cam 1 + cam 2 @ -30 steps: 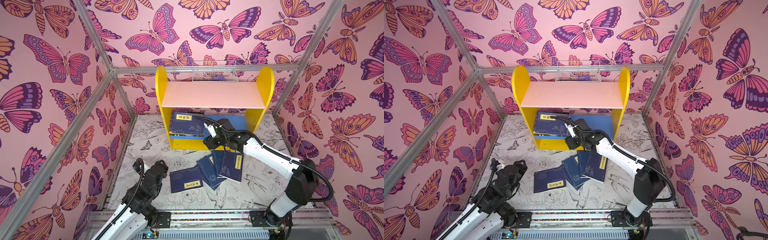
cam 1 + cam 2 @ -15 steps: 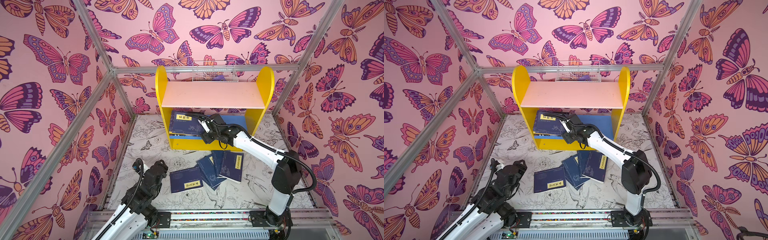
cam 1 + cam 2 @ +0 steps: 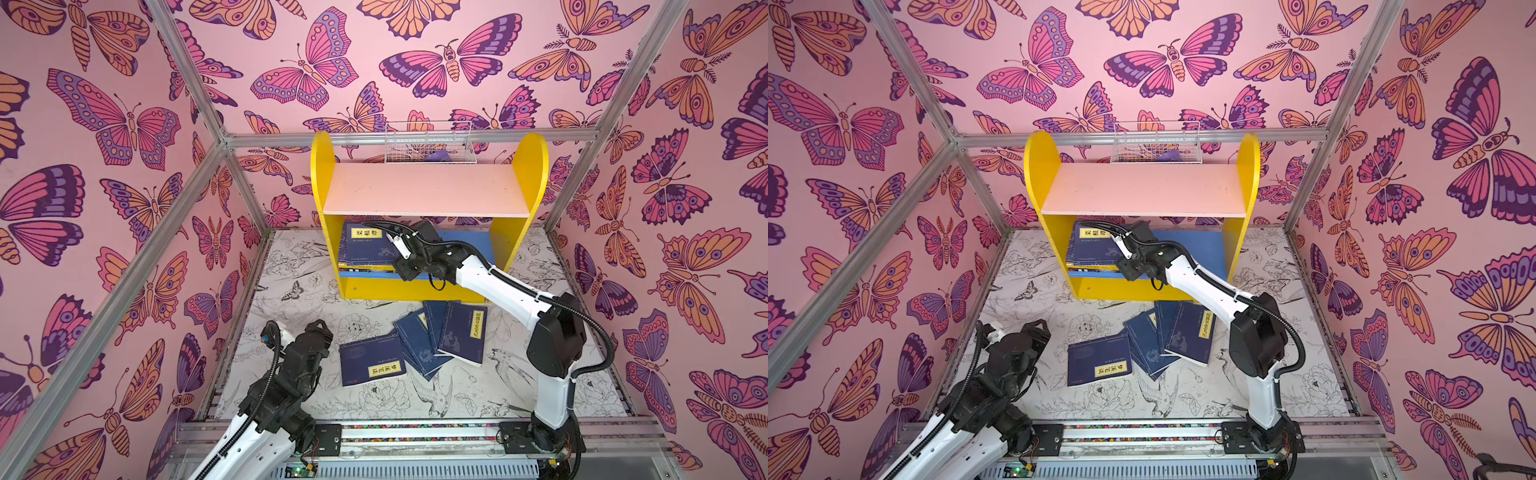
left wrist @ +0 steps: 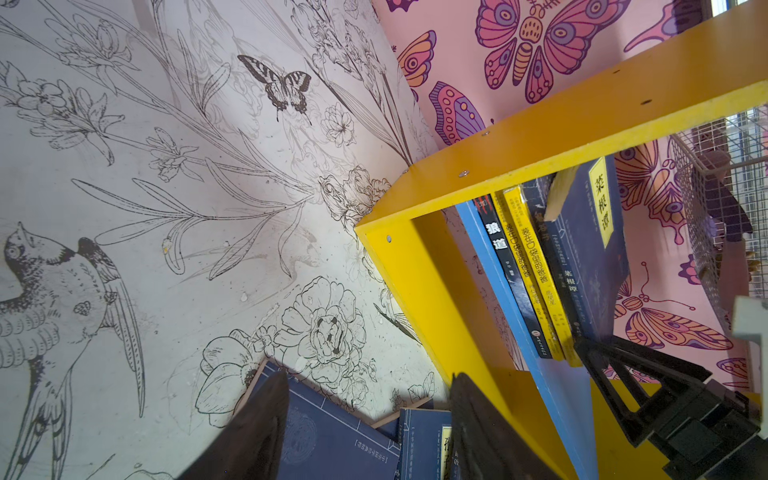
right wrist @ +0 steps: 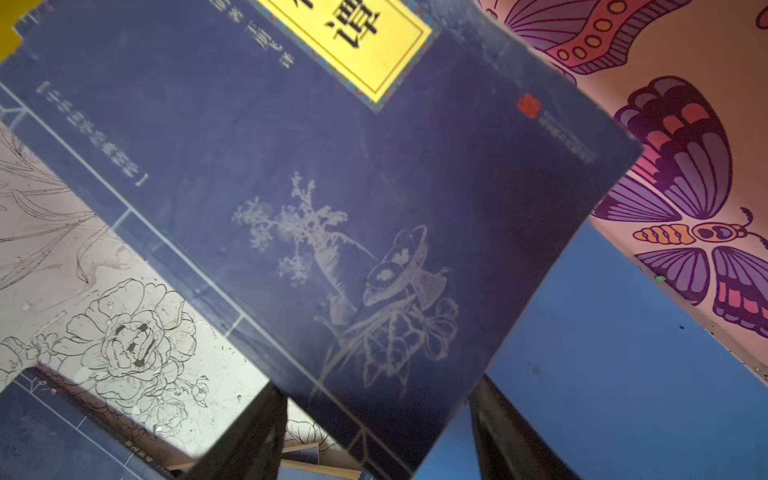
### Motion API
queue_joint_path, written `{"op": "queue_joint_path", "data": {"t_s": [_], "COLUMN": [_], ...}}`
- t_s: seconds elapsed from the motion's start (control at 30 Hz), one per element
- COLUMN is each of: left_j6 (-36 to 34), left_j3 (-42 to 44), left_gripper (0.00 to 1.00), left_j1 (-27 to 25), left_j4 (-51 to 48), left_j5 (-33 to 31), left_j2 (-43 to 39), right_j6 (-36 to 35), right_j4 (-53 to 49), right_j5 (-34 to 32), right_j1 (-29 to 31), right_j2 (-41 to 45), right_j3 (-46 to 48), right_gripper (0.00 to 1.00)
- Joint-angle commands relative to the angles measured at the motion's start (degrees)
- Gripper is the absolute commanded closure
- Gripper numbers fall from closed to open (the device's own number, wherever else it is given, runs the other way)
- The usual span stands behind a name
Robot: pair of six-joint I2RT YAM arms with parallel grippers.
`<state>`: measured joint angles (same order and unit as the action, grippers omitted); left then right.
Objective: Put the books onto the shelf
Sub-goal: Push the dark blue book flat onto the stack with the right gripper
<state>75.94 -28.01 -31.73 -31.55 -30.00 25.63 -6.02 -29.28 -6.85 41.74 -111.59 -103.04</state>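
In both top views the rear of the blue lower board [image 3: 473,245] shows below the pink upper board, and the right gripper [image 3: 401,259] covers part of the shelved books [image 3: 361,249].

Both top views are bright, evenly lit and sharp, with straight frame bars bowing slightly toward the edges. In the right wrist view the navy book [image 5: 332,208] looks soft, dim and shadowed.
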Motion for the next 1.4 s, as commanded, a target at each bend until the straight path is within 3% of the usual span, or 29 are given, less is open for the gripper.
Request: {"op": "queue_joint_path", "data": {"t_s": [0.0, 0.23, 0.67, 0.97, 1.37], "left_j6": [0.4, 0.8, -1.2, -7.9, -8.7], "left_j3": [1.3, 1.6, 1.1, -2.9, -3.0], "left_gripper": [0.36, 0.36, 0.36, 0.35, 0.35], "left_j1": [0.4, 0.5, 0.5, 0.7, 0.8], "left_j4": [-1.1, -1.0, -0.9, 1.5, 3.6], "left_j5": [-0.2, 0.0, 0.3, 2.7, 4.8], "left_j2": [-0.3, -0.3, -1.2, 3.5, 5.6], "right_j6": [-0.2, 1.2, 3.6, 2.7, 3.2], "right_j4": [-1.2, -0.6, -1.4, -1.4, -0.5], "right_j5": [2.4, 6.3, 7.2, 5.3, 3.9], "right_j1": [0.2, 0.2, 0.1, 0.2, 0.2], "right_j2": [-0.8, -1.8, -5.6, -4.6, -6.4], "right_j3": [-3.0, -4.4, -9.0, -10.1, -12.5], "right_gripper": [0.32, 0.33, 0.32, 0.31, 0.25]}}
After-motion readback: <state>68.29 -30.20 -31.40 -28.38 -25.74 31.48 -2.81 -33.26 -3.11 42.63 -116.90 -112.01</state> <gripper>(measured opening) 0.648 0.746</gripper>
